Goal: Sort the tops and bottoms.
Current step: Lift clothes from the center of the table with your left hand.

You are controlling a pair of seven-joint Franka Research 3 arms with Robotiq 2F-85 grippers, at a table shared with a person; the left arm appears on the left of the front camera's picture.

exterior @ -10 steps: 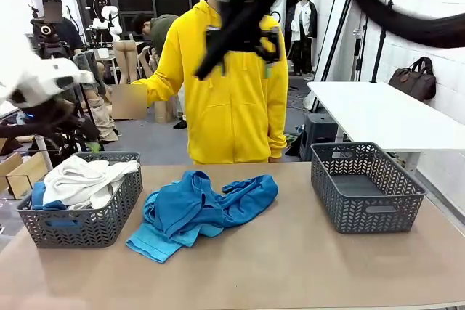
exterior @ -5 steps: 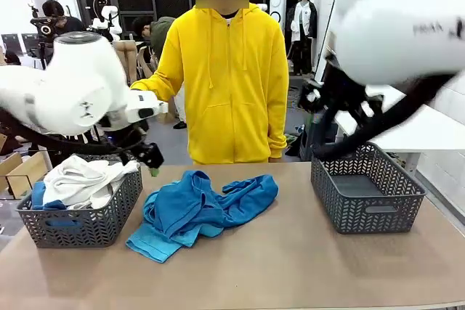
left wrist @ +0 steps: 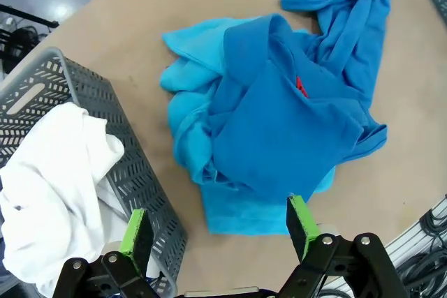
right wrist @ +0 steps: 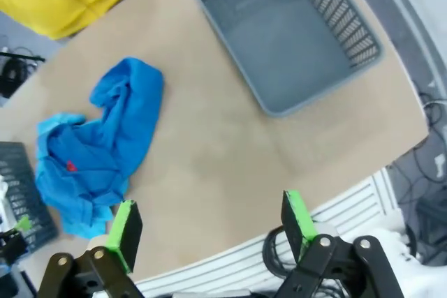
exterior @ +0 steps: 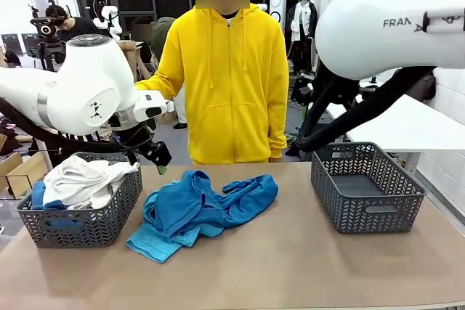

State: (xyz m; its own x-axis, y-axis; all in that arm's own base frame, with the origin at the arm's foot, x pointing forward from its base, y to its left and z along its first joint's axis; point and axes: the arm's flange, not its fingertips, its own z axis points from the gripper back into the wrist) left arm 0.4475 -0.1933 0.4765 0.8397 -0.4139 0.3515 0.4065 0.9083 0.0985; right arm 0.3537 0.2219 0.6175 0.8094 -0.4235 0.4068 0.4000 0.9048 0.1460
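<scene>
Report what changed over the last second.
Left arm swung in from the left; the open left end effector now hangs near the left basket. Right arm swept from the middle to the right; right end effector open. Nothing grasped. Garments, baskets unmoved.

Garment heap (exterior: 196,212) at centre, left basket (exterior: 80,231) holding another garment (exterior: 83,179), right basket (exterior: 349,215) opposite

A royal blue garment (exterior: 196,205) lies crumpled at the surface's (exterior: 305,266) middle, atop a turquoise garment (exterior: 152,243) that sticks out toward the near edge. A white garment (exterior: 83,179) is heaped in the grey mesh basket (exterior: 87,229) by the left edge.
</scene>
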